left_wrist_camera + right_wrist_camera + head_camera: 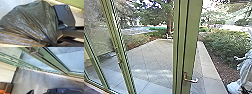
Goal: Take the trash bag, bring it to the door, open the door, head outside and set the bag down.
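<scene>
Facing the door [180, 37]: I stand indoors at a green-framed exit, a trash bag [32, 21] carried on my left.
Left pincer [53, 44]: closed, as I judge it, on the bag's neck, where the folds draw tight.
Bag: dark and glossy, it hangs from that pincer, its long axis running from the gathered neck out to the wide, full body; my left arm is the nearer by far.
Right pincer: I cannot tell how far open it is, or whether it has hold of anything.
Handle [192, 80]: a metal lever ahead of me and to my right, on the side of my free-looking arm; whether the door is latched I cannot tell.
Floor [28, 78]: grey and partly sunlit; I cannot tell if the bag touches it.
Room: a pale wall [6, 72] and a brown box [9, 87] stand inside the threshold.
Yard: paving [151, 60] stretches beyond the frame, flanked by shrubs [226, 42] and a white statue [244, 71].
</scene>
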